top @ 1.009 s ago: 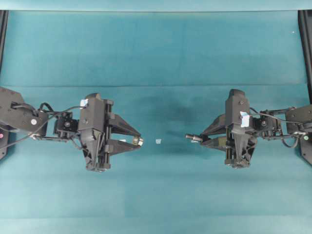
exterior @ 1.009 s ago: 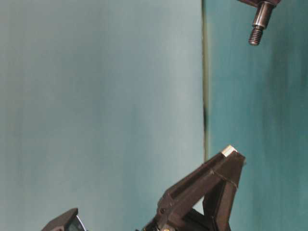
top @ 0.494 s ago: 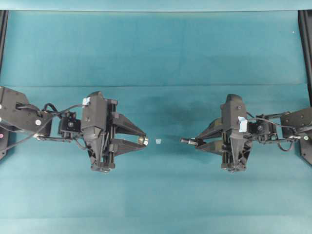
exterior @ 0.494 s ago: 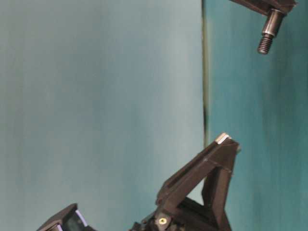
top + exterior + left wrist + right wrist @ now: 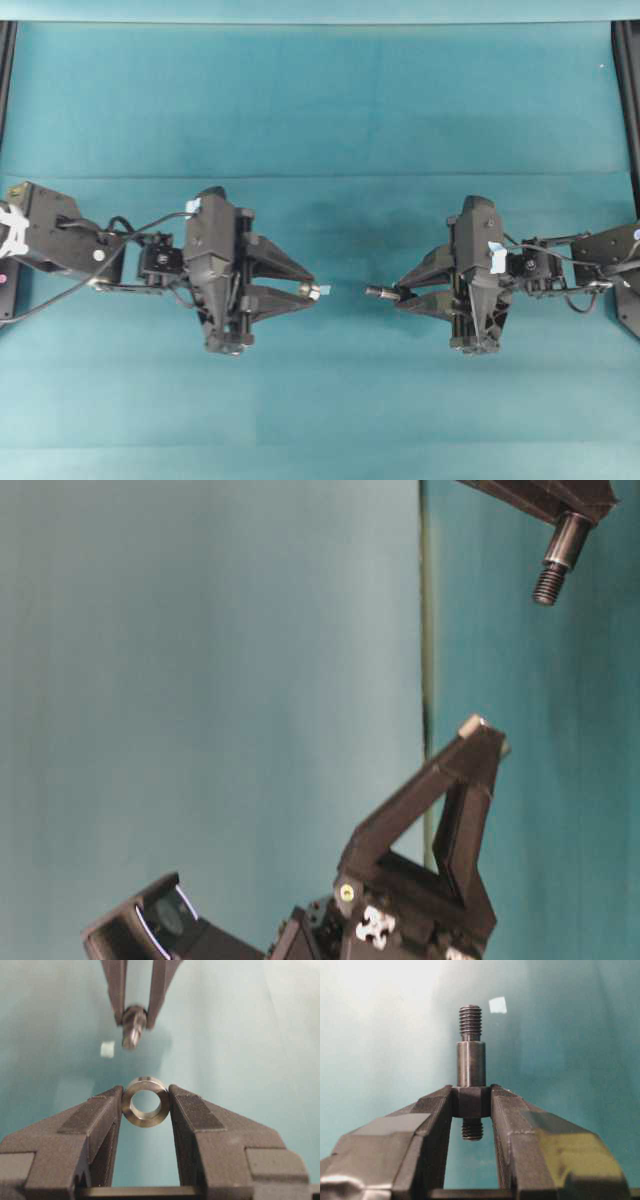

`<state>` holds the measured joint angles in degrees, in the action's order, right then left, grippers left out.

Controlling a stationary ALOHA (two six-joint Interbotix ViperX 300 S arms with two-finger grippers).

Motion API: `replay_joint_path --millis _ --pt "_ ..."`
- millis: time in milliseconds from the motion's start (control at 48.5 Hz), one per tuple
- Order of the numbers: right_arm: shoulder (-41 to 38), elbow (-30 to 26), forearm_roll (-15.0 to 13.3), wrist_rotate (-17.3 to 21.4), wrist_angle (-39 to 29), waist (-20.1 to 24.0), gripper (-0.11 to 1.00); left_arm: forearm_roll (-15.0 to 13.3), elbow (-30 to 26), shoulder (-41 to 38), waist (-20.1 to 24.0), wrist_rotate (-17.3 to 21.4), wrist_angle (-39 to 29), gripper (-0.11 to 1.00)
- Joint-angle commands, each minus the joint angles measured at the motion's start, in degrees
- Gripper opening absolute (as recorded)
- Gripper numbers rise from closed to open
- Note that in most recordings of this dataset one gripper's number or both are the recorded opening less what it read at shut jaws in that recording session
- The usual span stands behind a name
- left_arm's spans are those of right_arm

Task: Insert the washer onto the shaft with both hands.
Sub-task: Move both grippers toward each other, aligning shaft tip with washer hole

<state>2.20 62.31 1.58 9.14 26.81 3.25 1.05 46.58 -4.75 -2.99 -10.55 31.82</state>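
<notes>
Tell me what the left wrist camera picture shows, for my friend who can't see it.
The left tool pinches a shiny metal washer between its two black tips, hole facing the camera. Just beyond, the right tool holds a dark threaded shaft pointing back at the washer, not touching it. A small pale tape scrap lies on the teal cloth.

The table [image 5: 330,100] is covered in plain teal cloth, with a small pale scrap [image 5: 107,1049] lying on it. The left gripper [image 5: 312,291] and right gripper [image 5: 398,296] are matte black with lattice-braced jaws, each body bearing a pale blue tape tag. The washer [image 5: 145,1101] is shiny light grey metal with the teal showing through its hole, and the shaft [image 5: 470,1067] is dark grey, smooth at its middle and ridged with fine thread at both ends.
</notes>
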Motion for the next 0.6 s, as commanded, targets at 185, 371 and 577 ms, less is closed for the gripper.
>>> replay_joint_path --millis 185,371,577 --pt "-0.09 -1.05 -0.09 0.44 0.88 0.79 0.00 0.00 -1.85 -0.26 0.18 -0.18 0.70 0.37" --pt "-0.62 -1.76 -0.09 0.44 1.23 1.49 0.00 0.00 -1.93 -0.26 0.18 -0.26 1.05 0.37" --pt "-1.41 -2.99 -0.09 0.44 1.76 1.67 0.00 0.00 -2.37 -0.44 0.18 -0.26 1.41 0.36"
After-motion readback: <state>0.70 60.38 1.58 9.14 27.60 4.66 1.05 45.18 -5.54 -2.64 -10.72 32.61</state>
